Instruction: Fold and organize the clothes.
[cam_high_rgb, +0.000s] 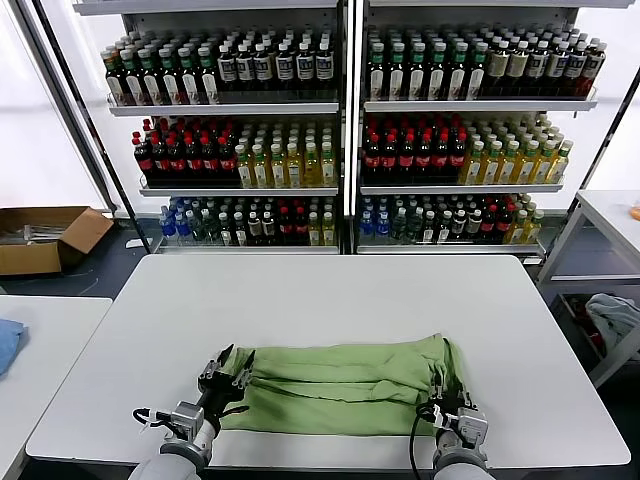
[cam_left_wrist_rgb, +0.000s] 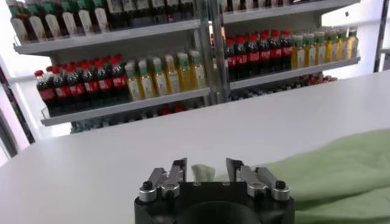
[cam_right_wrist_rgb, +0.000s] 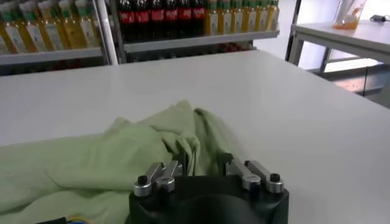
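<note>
Shirt (cam_high_rgb: 340, 385) folded into long band at counter (cam_high_rgb: 330, 290) 6 o'clock; crosswise folds left. Left pincer (cam_high_rgb: 228, 375) and right pincer (cam_high_rgb: 445, 392) spread at band ends, pinching nothing.

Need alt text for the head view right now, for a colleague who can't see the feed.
A light green shirt lies folded into a long band across the near edge of a white table, with the left gripper open at one end and the right gripper open at the other. Shelves of bottled drinks stand behind.
</note>
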